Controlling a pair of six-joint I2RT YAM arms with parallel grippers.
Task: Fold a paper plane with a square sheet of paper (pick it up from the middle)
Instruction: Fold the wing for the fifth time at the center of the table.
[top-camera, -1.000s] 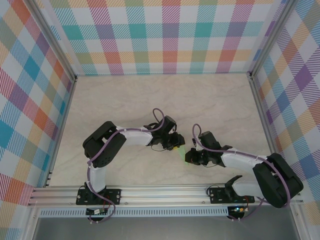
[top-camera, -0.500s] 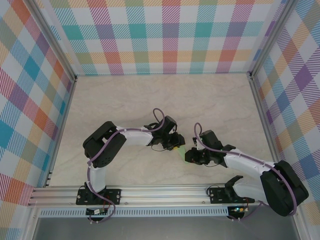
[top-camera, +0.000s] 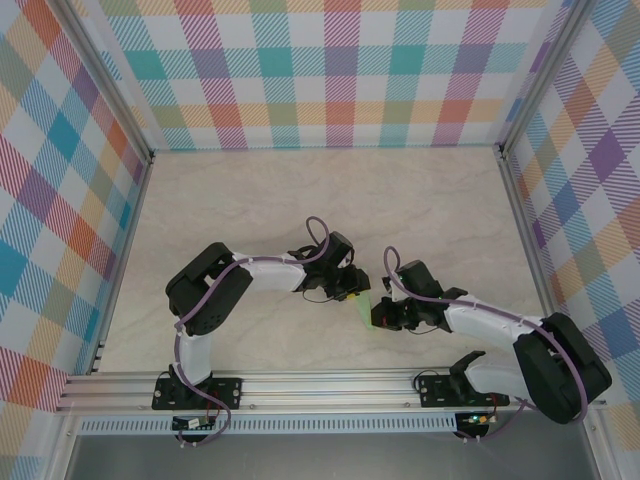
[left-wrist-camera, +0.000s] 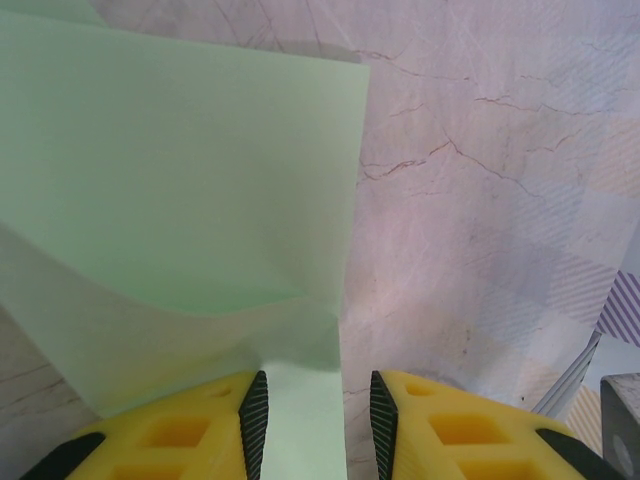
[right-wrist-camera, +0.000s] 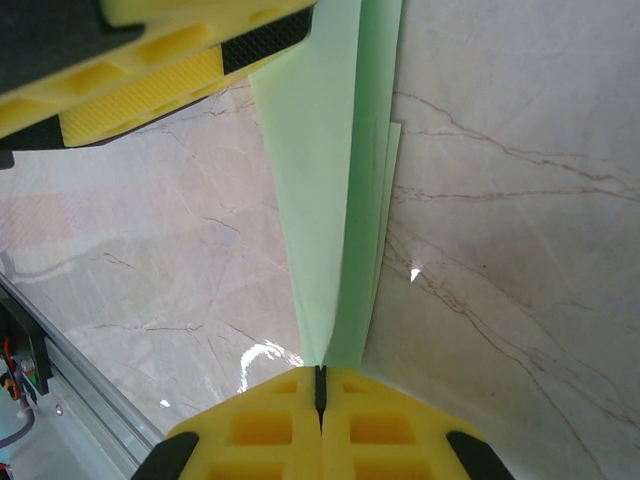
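Observation:
The paper plane (top-camera: 362, 306) is pale-green paper folded into a slim pointed dart, and it lies low over the table between the two grippers. My right gripper (right-wrist-camera: 320, 372) is shut on the paper's narrow tip (right-wrist-camera: 330, 200), which rises out of the seam between its pads. My left gripper (left-wrist-camera: 318, 400) stands part open at the other end. A strip of the folded paper (left-wrist-camera: 180, 180) runs between its jaws along the left pad, and bare marble shows beside the right pad. In the top view the left gripper (top-camera: 355, 292) and the right gripper (top-camera: 378, 317) nearly meet.
The marble tabletop (top-camera: 300, 200) stretches wide behind the arms. Plaid walls (top-camera: 330, 90) close in the back and both sides. The aluminium rail (top-camera: 320, 385) that carries the arm bases runs along the near edge, close below the right gripper.
The right arm shifted slightly along the paper and came back, and its jaws are now fully closed on the tip. The left arm has not moved.

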